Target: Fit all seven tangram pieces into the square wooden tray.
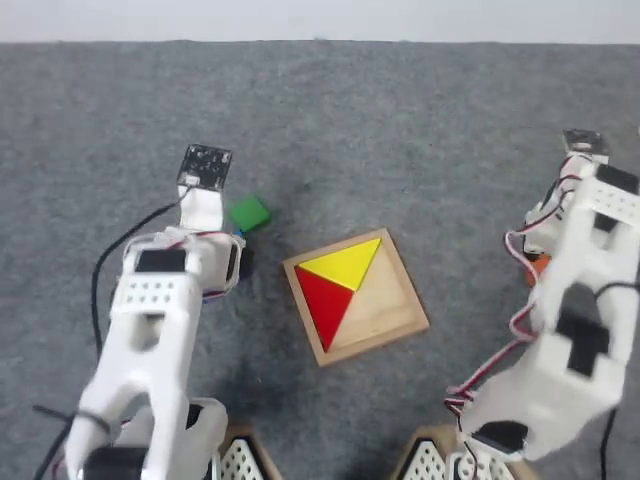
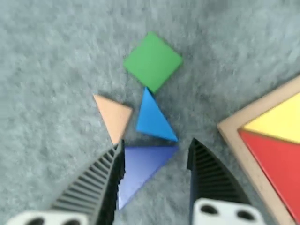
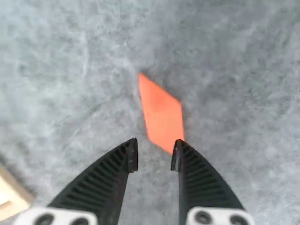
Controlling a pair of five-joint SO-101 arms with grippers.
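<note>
The square wooden tray (image 1: 404,325) lies mid-table, turned slightly, holding a yellow triangle (image 1: 343,266) and a red triangle (image 1: 324,301); its tray corner (image 2: 234,129) shows in the left wrist view. My left gripper (image 2: 157,157) hangs open over a dark blue triangle (image 2: 140,166). Beyond it lie a lighter blue triangle (image 2: 152,117), a tan triangle (image 2: 115,117) and a green square (image 2: 152,61), the green square (image 1: 249,213) also seen from above. My right gripper (image 3: 154,154) is partly shut just short of an orange parallelogram (image 3: 161,112), whose near tip touches one finger.
Grey carpet covers the table. The left arm (image 1: 160,330) stands left of the tray, the right arm (image 1: 580,310) at the far right. Both arm bases (image 1: 330,460) sit at the near edge. Open carpet lies behind the tray.
</note>
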